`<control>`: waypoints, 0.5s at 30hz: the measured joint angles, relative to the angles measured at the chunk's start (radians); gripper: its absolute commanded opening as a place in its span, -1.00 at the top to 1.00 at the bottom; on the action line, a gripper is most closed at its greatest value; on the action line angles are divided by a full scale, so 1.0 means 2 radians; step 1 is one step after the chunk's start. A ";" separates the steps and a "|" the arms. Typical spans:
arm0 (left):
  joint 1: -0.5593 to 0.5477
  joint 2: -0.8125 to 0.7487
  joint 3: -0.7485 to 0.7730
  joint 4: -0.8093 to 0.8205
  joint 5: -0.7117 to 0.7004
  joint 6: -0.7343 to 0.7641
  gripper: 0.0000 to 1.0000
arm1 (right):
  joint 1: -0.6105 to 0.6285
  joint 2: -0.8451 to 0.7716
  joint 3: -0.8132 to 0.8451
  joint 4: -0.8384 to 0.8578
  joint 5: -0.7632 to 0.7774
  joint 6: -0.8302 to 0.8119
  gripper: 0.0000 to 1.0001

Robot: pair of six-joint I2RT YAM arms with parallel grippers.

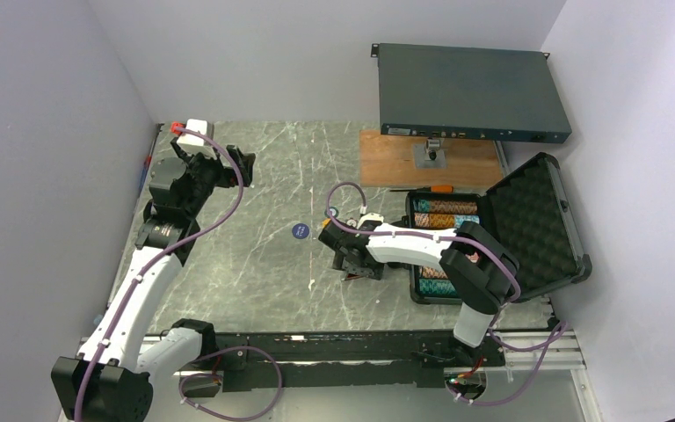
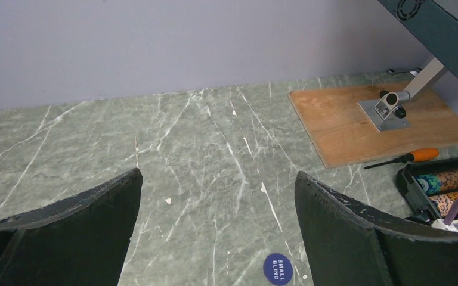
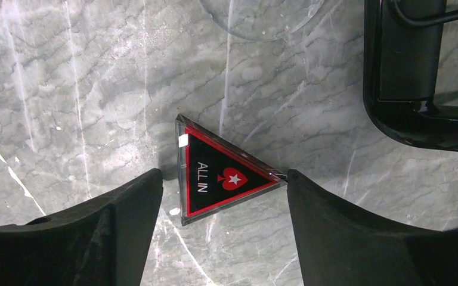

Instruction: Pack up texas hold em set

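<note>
The red-edged black "ALL IN" triangle (image 3: pixel 223 176) lies flat on the marble table. My right gripper (image 3: pixel 223 174) is low over it and open. One finger touches the triangle's right corner, and the other stands a little off its left edge. In the top view the right gripper (image 1: pixel 352 264) is just left of the open black case (image 1: pixel 527 220), which holds rows of striped chips (image 1: pixel 444 214). A blue "SMALL BLIND" button (image 2: pixel 277 269) lies on the table mid-way between the arms. My left gripper (image 1: pixel 242 167) hangs wide open and empty at the far left.
A dark rack-mount box (image 1: pixel 470 92) sits on a stand over a wooden board (image 1: pixel 387 158) at the back. An orange-handled screwdriver (image 2: pixel 414 156) lies beside the case. The case's black handle (image 3: pixel 405 71) is close to the right of the triangle. A clear round disc (image 3: pixel 256 18) lies just beyond.
</note>
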 measured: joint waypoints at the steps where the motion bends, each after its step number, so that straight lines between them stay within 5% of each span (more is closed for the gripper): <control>1: 0.000 0.000 0.000 0.000 0.001 0.000 -0.98 | 0.000 0.000 0.000 0.001 0.000 -0.001 -0.44; 15: 0.000 0.001 0.000 0.000 0.002 0.000 -0.98 | 0.000 0.001 0.000 0.010 0.008 -0.021 0.10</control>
